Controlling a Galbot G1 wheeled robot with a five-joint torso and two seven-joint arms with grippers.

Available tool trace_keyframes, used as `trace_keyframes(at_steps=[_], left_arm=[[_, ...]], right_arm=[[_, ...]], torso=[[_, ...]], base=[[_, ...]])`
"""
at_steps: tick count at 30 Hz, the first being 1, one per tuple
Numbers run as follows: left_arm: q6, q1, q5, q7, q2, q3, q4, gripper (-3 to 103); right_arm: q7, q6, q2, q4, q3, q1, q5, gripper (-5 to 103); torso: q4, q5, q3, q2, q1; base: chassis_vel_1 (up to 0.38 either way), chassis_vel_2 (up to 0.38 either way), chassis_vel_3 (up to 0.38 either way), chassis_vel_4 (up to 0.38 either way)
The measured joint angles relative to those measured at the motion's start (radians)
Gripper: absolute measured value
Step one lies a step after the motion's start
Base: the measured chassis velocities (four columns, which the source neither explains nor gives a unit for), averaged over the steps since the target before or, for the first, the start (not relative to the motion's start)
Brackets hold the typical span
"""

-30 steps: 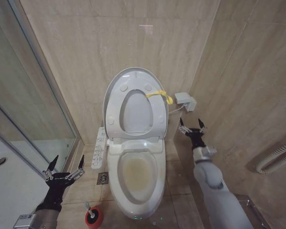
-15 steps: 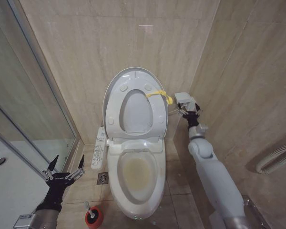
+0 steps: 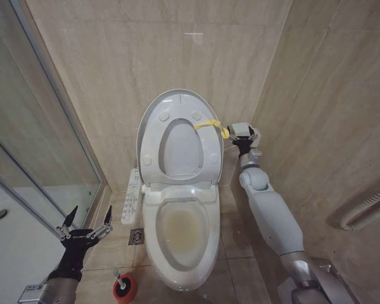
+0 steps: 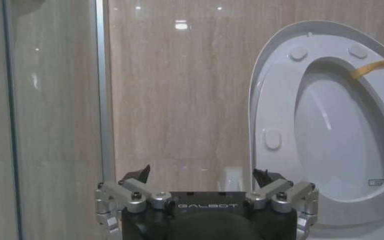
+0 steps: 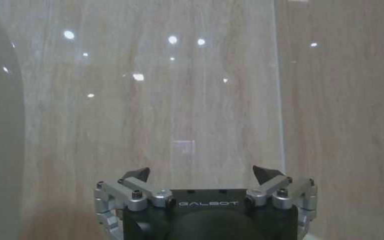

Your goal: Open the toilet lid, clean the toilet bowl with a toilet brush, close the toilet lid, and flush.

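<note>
Your right claw (image 3: pixel 243 137) is stretched out high toward the tiled wall (image 3: pixel 145 50), fingers spread wide, just beside the raised toilet lid (image 3: pixel 180 136). Your left claw (image 3: pixel 85 223) waits low, also wide, above the toilet brush (image 3: pixel 123 284), with the toilet bowl (image 3: pixel 181 235) beside it.

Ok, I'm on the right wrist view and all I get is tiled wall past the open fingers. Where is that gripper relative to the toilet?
Observer: The right gripper is raised beside the upright toilet lid, close to its yellow loop tag, on the robot's right.
Operator: Is the brush picked up?
Observer: No. The toilet brush stands in its red holder on the floor, left of the toilet bowl.
Operator: And the left arm?
Observer: The left gripper hangs low and open above the floor, left of the bowl, holding nothing.
</note>
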State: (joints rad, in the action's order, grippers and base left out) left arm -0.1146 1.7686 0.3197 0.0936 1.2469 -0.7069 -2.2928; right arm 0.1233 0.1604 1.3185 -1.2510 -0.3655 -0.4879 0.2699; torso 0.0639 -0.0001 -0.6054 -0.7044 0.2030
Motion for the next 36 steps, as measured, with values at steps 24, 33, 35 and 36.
trace_keyframes(at_steps=[24, 33, 35, 36], left_arm=[[0.0, 0.0, 0.0, 0.0, 0.0, 0.0, 0.0, 100], [0.0, 0.0, 0.0, 0.0, 0.0, 0.0, 0.0, 100], [0.0, 0.0, 0.0, 0.0, 0.0, 0.0, 0.0, 100], [0.0, 0.0, 0.0, 0.0, 0.0, 0.0, 0.0, 100]], right_arm=[[0.051, -0.059, -0.016, -0.115, 0.081, -0.047, 0.032, 100], [0.063, -0.08, -0.102, -0.279, 0.087, -0.179, 0.066, 100], [0.067, -0.083, -0.121, -0.335, 0.074, -0.25, 0.068, 100], [0.067, -0.083, -0.121, -0.335, 0.074, -0.25, 0.068, 100]], torso=[[0.0004, 0.0001, 0.0, 0.0, 0.0], [0.0002, 0.0001, 0.0, 0.0, 0.0], [0.0002, 0.0003, 0.0, 0.0, 0.0], [0.0002, 0.0003, 0.0, 0.0, 0.0]], base=[[0.0, 0.0, 0.0, 0.0], [0.0, 0.0, 0.0, 0.0], [0.0, 0.0, 0.0, 0.0], [0.0, 0.0, 0.0, 0.0]])
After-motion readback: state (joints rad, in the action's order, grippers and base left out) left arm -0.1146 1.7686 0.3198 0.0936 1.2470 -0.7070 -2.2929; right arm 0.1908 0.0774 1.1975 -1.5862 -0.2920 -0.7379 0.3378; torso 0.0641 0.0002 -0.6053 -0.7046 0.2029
